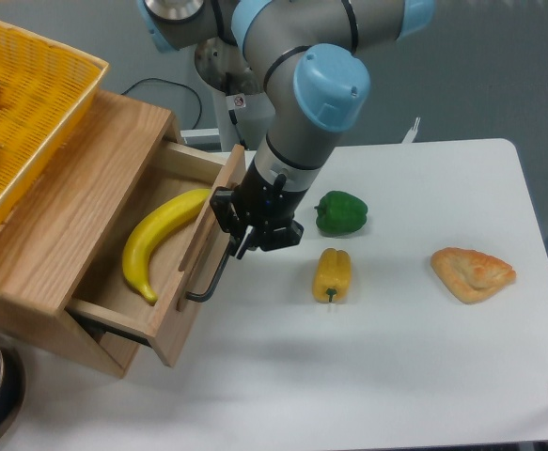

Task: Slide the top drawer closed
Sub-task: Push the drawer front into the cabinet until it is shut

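One top drawer (pixel 184 282) half open, your gripper (pixel 242 246) against its black handle (pixel 212 279), jaw state unclear, banana (pixel 157 241) inside.

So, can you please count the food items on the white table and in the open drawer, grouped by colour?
Yellow: 2, a long curved yellow banana in the light-oak wooden top drawer and a small yellow bell pepper.
Green: 1, a green bell pepper.
Golden-brown: 1, a flaky triangular pastry.
Total: 4
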{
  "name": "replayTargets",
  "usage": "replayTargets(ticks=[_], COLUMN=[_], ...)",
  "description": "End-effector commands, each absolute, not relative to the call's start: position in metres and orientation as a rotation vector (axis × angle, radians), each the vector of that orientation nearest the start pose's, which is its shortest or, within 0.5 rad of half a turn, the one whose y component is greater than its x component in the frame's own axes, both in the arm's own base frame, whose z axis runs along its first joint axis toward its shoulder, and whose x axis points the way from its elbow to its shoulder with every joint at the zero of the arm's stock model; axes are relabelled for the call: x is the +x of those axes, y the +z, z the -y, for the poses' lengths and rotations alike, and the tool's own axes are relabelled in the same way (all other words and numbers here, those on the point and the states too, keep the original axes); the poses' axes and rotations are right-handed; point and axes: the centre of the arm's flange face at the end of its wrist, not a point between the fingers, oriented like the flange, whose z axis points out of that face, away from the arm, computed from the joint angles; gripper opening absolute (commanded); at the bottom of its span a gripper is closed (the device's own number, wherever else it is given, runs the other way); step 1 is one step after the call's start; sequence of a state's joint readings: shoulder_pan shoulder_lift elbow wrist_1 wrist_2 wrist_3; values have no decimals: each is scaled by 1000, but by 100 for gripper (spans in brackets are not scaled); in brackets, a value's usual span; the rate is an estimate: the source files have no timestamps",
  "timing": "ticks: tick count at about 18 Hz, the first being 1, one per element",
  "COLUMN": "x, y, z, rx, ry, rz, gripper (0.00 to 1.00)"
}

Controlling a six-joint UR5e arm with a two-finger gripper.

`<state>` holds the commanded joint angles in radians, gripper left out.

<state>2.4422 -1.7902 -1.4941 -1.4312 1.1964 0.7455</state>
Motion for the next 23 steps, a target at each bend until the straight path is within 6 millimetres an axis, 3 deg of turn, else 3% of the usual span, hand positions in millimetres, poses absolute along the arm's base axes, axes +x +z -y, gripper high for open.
replayTargets(ticks=[23], x=[-279], y=[435], z=[-531], rx=[-2875], ry=[-380], rz=[135], gripper=[16])
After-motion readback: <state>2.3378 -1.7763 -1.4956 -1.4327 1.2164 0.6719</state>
